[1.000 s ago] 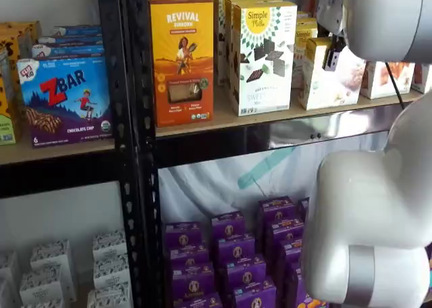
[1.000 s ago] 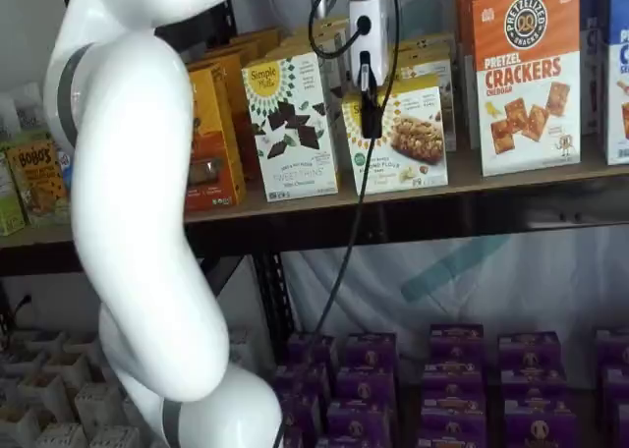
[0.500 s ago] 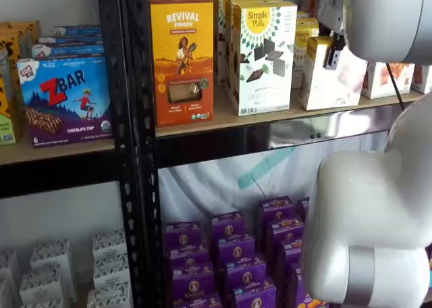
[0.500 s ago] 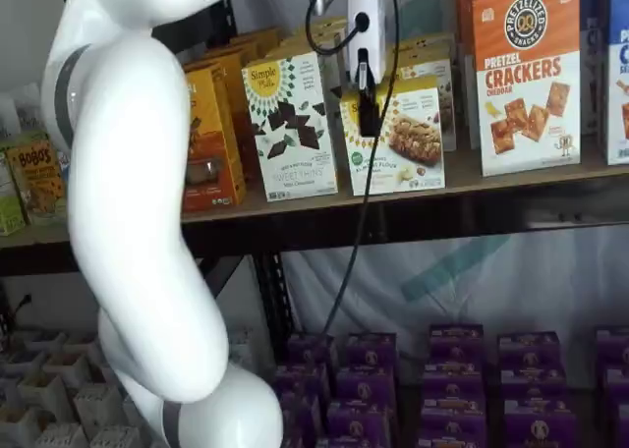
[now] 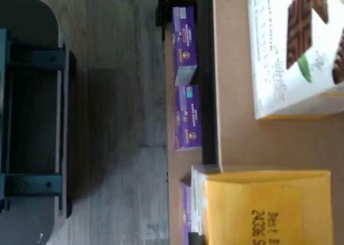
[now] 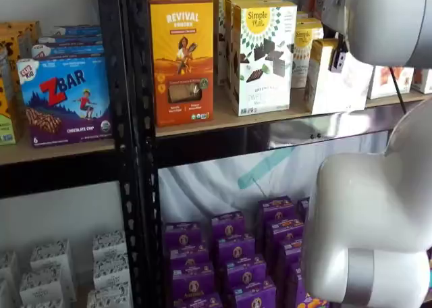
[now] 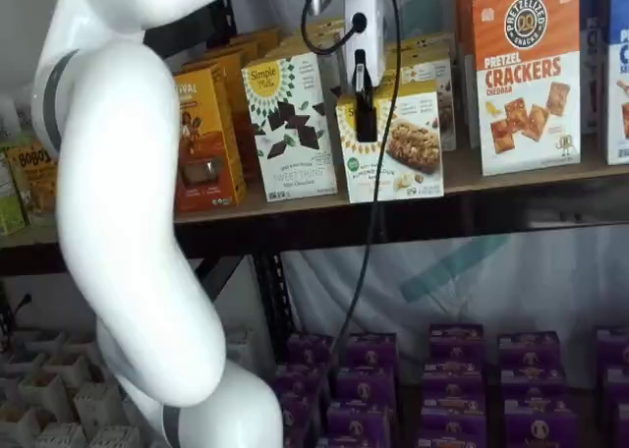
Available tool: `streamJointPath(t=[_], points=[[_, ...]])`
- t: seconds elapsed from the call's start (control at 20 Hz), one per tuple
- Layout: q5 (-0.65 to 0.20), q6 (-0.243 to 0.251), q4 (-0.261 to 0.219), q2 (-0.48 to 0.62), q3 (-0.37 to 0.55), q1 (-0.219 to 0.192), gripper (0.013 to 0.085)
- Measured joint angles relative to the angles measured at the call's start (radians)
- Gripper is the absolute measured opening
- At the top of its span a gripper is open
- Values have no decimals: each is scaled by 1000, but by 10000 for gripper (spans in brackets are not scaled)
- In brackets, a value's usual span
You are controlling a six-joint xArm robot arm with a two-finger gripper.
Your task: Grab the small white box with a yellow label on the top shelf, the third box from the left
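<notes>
The small white box (image 7: pixel 405 151) with a yellow label stands at the front edge of the top shelf (image 7: pixel 511 178), to the right of the taller chocolate-square box. My gripper (image 7: pixel 366 124) hangs from above with its black fingers closed over the box's upper front, shut on it. In a shelf view the same small white box (image 6: pixel 329 86) shows its yellow side with the gripper (image 6: pixel 336 61) on it, above the top shelf (image 6: pixel 223 122). The wrist view shows the box's yellow top panel (image 5: pixel 269 207) close below the camera, on the shelf board (image 5: pixel 234 137).
A white Simple Mills box (image 7: pixel 290 124) stands just left of the held box and an orange-and-white crackers box (image 7: pixel 526 75) to its right. An orange Revival box (image 6: pixel 181 61) and a blue ZBar box (image 6: pixel 64 98) sit further left. Purple boxes (image 7: pixel 442 369) fill the lower level. My white arm (image 7: pixel 128 222) blocks the left side.
The fingers have closed on the small white box. The box has come forward to the shelf's front edge with the gripper.
</notes>
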Motion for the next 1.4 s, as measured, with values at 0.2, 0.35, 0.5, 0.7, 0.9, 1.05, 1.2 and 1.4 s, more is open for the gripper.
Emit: streamJointPath(t=[0.2, 0.35, 0.5, 0.7, 0.9, 1.05, 1.2, 1.4], points=[[75, -5, 13, -25, -8, -14, 330], [123, -6, 2, -85, 17, -18, 330], [132, -7, -6, -164, 79, -20, 330], [158, -2, -17, -273, 169, -15, 330], [179, 11, -28, -343, 229, 1, 330], [191, 26, -34, -373, 255, 17, 330], [195, 44, -41, -401, 282, 37, 330], [198, 59, -47, -427, 309, 54, 330]])
